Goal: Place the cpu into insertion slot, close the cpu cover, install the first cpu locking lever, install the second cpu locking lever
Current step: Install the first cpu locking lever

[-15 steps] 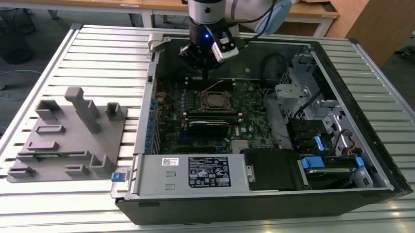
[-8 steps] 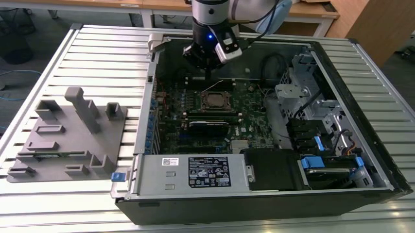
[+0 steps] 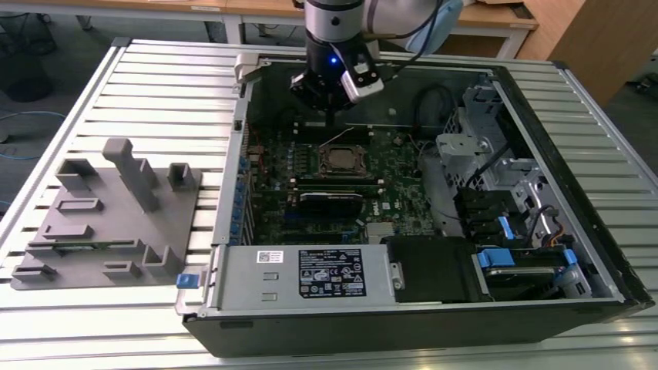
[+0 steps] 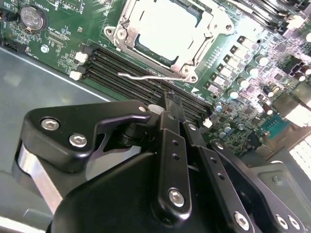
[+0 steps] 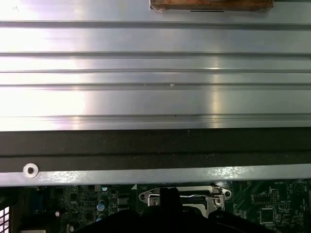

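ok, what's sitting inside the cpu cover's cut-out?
In the second wrist view, the cpu cover lies flat and the cpu shows through its cut-out as a pale metal top. Whatever lies beneath the cpu is covered and cannot be seen.

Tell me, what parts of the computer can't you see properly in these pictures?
Second wrist view: glare whitens the middle of the socket, so what lies inside is unclear; the gripper hides part of the long black slots.
First wrist view: the socket is cut off by the picture's edge and partly covered by the gripper.
Exterior view: the socket is too small to tell whether it is locked shut.
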`<state>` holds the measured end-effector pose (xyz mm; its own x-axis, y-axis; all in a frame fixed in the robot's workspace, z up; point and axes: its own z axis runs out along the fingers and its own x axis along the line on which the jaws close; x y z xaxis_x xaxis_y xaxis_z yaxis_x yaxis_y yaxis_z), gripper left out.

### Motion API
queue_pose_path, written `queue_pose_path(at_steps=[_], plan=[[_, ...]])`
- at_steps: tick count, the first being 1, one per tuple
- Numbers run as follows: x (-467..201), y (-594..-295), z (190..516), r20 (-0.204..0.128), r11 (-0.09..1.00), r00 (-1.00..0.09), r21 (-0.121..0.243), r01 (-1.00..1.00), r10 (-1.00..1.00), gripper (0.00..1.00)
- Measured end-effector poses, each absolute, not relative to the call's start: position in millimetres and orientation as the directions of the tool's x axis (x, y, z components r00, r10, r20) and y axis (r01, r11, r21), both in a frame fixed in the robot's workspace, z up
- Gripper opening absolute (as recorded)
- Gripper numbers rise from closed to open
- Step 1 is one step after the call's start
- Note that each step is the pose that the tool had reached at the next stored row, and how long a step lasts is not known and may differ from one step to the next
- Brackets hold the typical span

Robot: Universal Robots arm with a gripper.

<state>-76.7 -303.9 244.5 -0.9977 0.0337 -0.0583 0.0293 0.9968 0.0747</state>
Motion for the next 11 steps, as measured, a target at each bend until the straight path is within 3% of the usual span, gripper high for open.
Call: queue_pose_path(at_steps=[11], plan=[[-69.8,-304.0,240.0,-0.058,0.997,-0.998,0.076,0.029,0.034,0.11]])
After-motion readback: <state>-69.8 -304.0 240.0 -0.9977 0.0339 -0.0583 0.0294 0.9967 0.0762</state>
